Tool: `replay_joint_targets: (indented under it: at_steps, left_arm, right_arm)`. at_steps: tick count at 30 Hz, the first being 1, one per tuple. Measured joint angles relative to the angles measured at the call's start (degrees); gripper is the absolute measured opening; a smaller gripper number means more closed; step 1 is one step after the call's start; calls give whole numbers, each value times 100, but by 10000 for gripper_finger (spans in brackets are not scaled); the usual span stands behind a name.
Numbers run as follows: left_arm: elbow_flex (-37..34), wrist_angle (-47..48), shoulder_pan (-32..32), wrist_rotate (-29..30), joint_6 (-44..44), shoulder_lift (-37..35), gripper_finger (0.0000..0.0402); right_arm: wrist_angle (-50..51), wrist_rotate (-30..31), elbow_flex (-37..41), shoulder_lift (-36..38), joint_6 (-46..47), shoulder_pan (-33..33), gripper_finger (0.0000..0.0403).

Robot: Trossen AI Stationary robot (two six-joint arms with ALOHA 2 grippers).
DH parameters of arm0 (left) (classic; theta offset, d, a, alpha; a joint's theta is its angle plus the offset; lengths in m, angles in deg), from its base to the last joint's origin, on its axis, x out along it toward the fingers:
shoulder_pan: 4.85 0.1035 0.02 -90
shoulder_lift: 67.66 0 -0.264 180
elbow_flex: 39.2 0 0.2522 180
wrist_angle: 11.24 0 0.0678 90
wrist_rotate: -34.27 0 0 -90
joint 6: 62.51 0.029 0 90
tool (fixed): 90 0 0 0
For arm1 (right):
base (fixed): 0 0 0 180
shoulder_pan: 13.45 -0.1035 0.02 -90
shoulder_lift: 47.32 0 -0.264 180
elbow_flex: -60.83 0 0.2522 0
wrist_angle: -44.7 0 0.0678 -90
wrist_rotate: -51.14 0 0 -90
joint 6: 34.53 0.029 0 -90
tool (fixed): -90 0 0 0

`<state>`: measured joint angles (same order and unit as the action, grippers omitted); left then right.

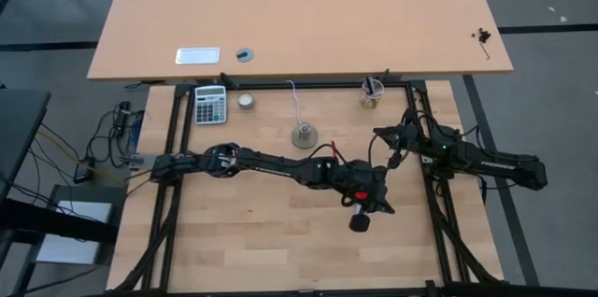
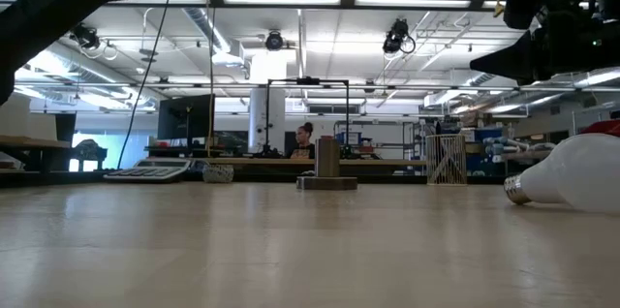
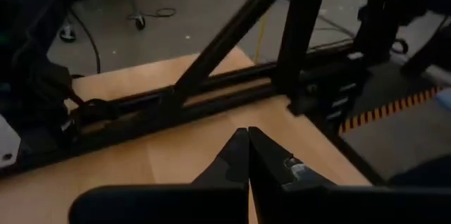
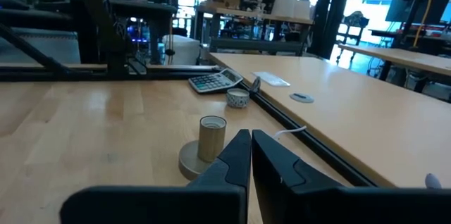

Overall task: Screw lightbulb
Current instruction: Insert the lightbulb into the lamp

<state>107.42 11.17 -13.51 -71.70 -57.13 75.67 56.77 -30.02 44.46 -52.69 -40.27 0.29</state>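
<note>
Overhead looks down; low view level (both show socket).

No legible text, labels or numbers.

Lighting: bright, even, from ceiling strip lights in the low view; soft, short shadows on the table. Glare: pale sheen on the lightbulb. Focus: near tabletop in the low view soft; wrist-view fingers dark, slightly blurred.
</note>
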Motion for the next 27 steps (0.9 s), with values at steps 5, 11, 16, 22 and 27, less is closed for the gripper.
replay_joint_targets:
  at_steps: [5,11,16,22,27]
  left_arm:
    - [-44,323,32,-54,55,157,3]
    - [-40,371,52,-197,56,496,2]
    - [-51,570,69,-117,95,726,3]
    - [-42,854,77,415,499,704,2]
    - [-42,1090,79,488,574,705,3]
  right_arm:
    - [2,0,0,0,0,0,25]
    - [-27,2,2,0,0,2,23]
    - [-89,2,2,2,-2,0,25]
    - [-207,2,4,-9,0,2,24]
    - [-254,2,4,-31,0,1,24]
